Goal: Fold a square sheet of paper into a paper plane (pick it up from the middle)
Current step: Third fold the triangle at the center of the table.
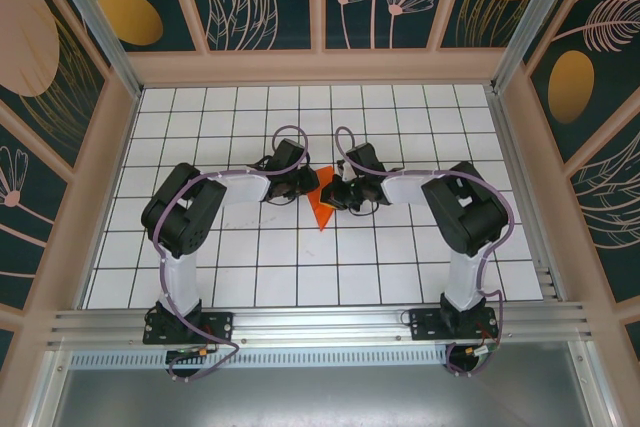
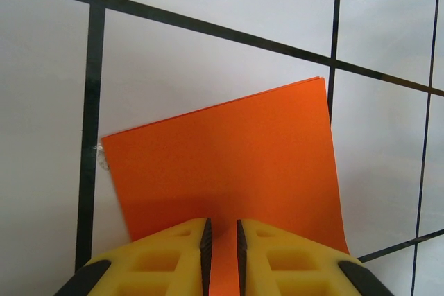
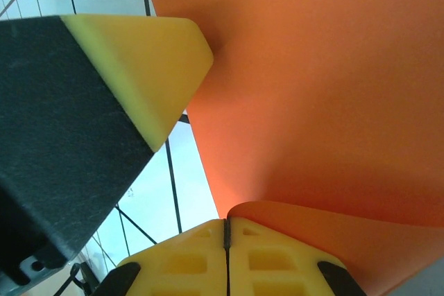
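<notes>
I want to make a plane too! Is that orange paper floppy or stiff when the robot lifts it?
Probably floppy: the orange paper bends in a soft curve where the right tool pinches it. Likely very light too, since one small pinch seems enough to hold it.

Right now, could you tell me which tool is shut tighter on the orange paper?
The right tool: its fingers meet with no gap on the orange paper. The left tool has fingers slightly apart, paper showing between them.
</notes>
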`<state>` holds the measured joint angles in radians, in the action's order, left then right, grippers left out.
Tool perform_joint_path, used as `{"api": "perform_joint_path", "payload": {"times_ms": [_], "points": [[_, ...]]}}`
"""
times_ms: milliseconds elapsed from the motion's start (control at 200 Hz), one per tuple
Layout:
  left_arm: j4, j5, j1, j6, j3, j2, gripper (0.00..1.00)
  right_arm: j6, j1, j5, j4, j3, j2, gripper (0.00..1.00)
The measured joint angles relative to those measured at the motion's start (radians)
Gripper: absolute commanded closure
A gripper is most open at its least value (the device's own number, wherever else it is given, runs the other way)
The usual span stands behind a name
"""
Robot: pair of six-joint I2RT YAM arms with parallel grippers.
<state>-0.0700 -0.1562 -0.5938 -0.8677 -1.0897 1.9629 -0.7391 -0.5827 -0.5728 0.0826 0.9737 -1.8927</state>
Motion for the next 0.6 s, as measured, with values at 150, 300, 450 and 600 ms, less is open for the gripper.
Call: {"api": "perform_joint_path", "payload": {"times_ms": [150,300,450,600], "points": [[0.000,0.000,0.000,0.000,0.000,0.000,0.79,0.001,0.000,0.003,-0.002,0.002,-0.009,0.91],[0.000,0.000,0.000,0.000,0.000,0.001,0.79,0.008,0.000,0.004,-0.004,0.002,-0.009,0.91],[0.000,-0.001,0.000,0.000,-0.001,0.001,0.79,0.020,0.000,0.006,-0.009,0.002,-0.009,0.91],[0.000,-0.001,0.000,0.000,-0.001,0.002,0.79,0.030,0.000,0.007,-0.013,0.004,-0.009,0.91]]}}
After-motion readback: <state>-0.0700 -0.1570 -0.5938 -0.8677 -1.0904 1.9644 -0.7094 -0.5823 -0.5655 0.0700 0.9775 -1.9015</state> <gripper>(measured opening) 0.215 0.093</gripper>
